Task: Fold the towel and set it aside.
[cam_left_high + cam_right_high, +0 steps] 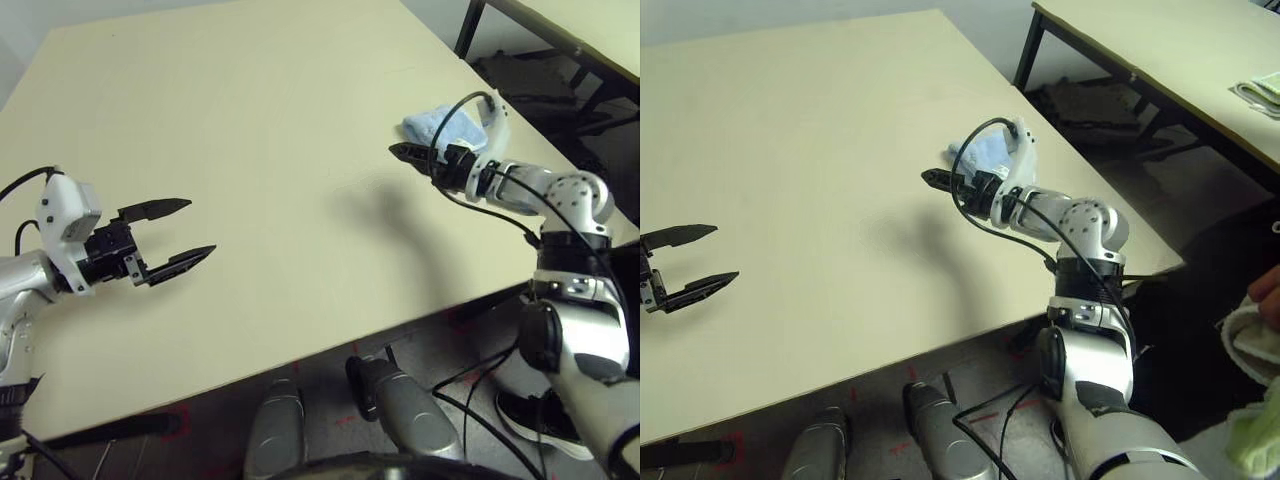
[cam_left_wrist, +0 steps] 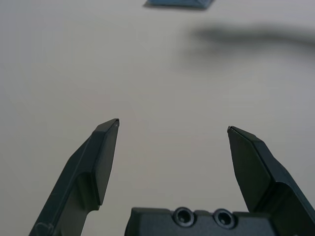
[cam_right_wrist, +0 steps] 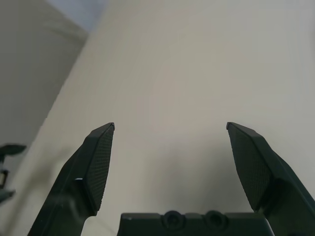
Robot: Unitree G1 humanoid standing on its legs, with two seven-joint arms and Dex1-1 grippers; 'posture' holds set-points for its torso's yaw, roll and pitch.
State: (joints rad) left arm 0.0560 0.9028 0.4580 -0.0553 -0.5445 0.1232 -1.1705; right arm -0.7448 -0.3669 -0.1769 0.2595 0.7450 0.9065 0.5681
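Soft, light and floppy, the towel (image 1: 440, 124) lies bunched behind the right pincer (image 1: 402, 152); both pincers, left pincer (image 1: 186, 230) included, gape wide and empty, so pinch a stitched edge.

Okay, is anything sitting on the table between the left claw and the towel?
Nothing visible: bare table runs from the open left claw to the towel, near the table's right edge behind the right claw.

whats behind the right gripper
The light-blue towel lies bunched on the table just behind the right gripper. The wrist and cable cover the towel's near side.
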